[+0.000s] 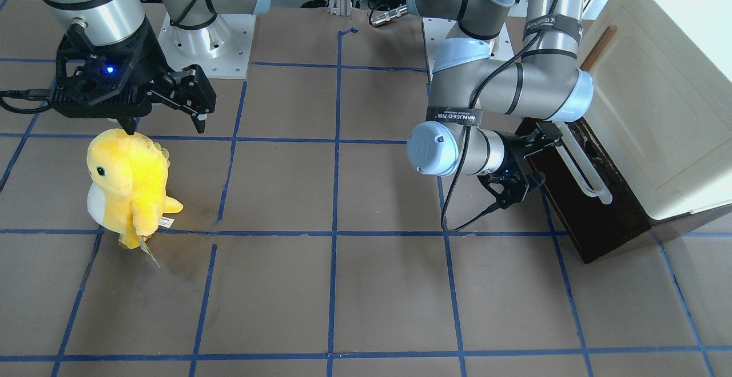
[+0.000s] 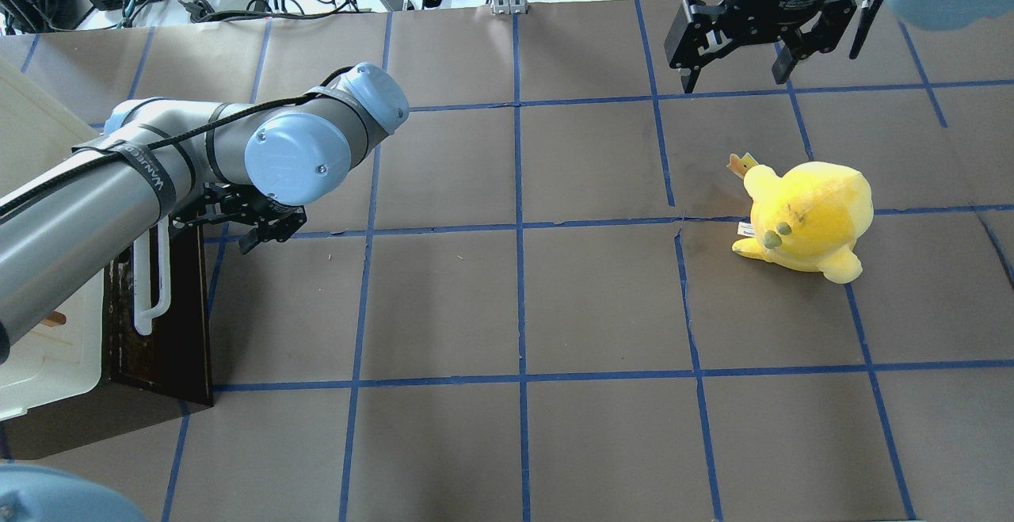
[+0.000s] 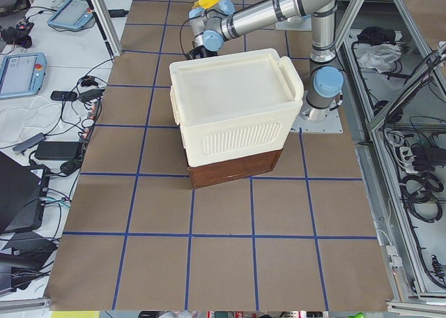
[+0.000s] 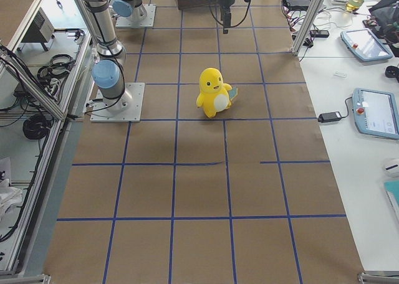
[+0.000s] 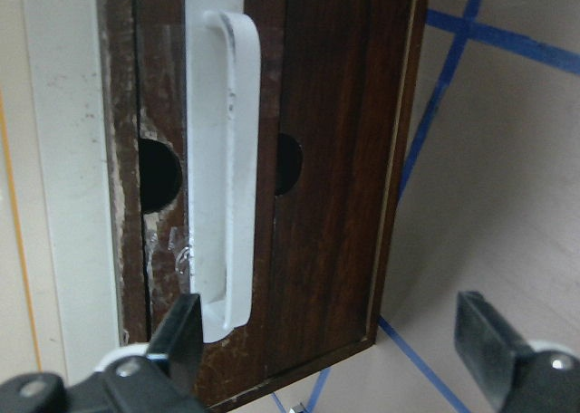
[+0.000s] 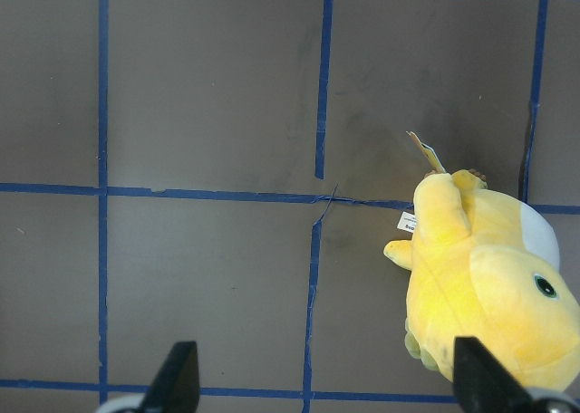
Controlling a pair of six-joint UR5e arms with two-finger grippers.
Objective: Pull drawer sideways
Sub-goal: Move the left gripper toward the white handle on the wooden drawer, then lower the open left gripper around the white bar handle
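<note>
The dark brown drawer [image 1: 600, 211] sits at the bottom of a cream cabinet, with its long white bar handle [image 1: 583, 171] on the front. None of its interior shows. The drawer [image 2: 170, 324] and handle [image 2: 150, 284] also show in the overhead view. My left gripper [image 1: 540, 159] is open right in front of the drawer, at the handle's end nearest the robot. In the left wrist view the handle [image 5: 227, 159] ends just above the left finger [image 5: 181, 331], and the gripper [image 5: 331, 331] holds nothing. My right gripper [image 1: 166, 122] hangs open and empty, far from the drawer.
The cream cabinet [image 1: 657, 108] stands at the table's end on my left side, with a small brown handle on its door. A yellow plush toy [image 1: 128, 182] stands upright under my right gripper [image 2: 735, 78]. Blue tape lines grid the brown tabletop [image 1: 343, 285].
</note>
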